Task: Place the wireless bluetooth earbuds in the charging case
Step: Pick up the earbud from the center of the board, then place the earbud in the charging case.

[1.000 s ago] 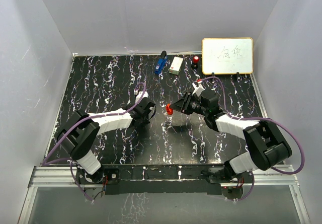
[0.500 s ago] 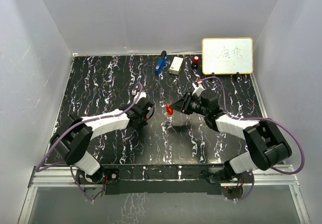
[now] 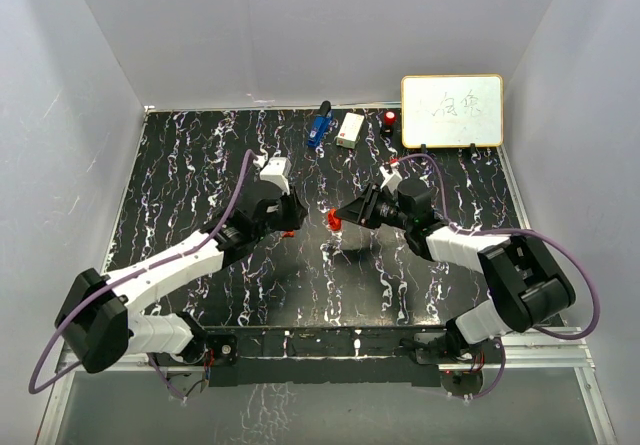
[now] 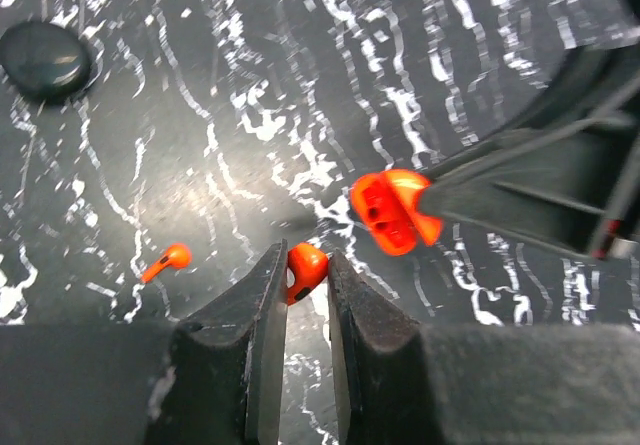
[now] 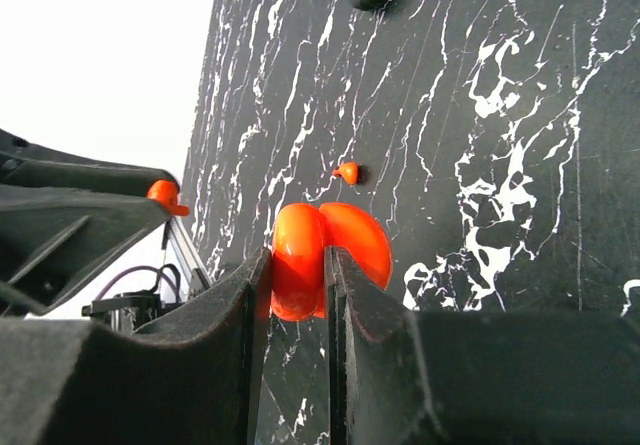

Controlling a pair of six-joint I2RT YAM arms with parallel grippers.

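Since 1 s ago our L arm has stretched fwd, its elbow swinging out toward 7 o'clock of the table [image 3: 190, 165]; R arm has barely shifted. We see the L gripper [image 4: 305, 263] clamped on one red-orange earbud [image 4: 310, 268], fingers pinching it from both sides, a black spot showing on its body. It's held just beside the charging case [image 4: 393, 212], which sits at approx 2 o'clock of it in L wrist view, w/ a small gap between them.

R gripper [image 5: 297, 265] is closed tight on that case, a red clamshell held open above the table, two dark sockets facing the L wrist cam. In top view we find both grippers meeting near table centre, L one at 9 o'clock of the case.

2nd earbud [image 4: 168, 259], red w/ a short stem, lies on the table at 9 o'clock of the gripped one, well apart from both grippers. Black disc [image 4: 45, 60] rests on the table at 10 o'clock in L wrist view.

Along the 12 o'clock edge in top view: blue item [image 3: 319, 127], white box [image 3: 350, 130], and whiteboard [image 3: 452, 110] at approx 1 o'clock
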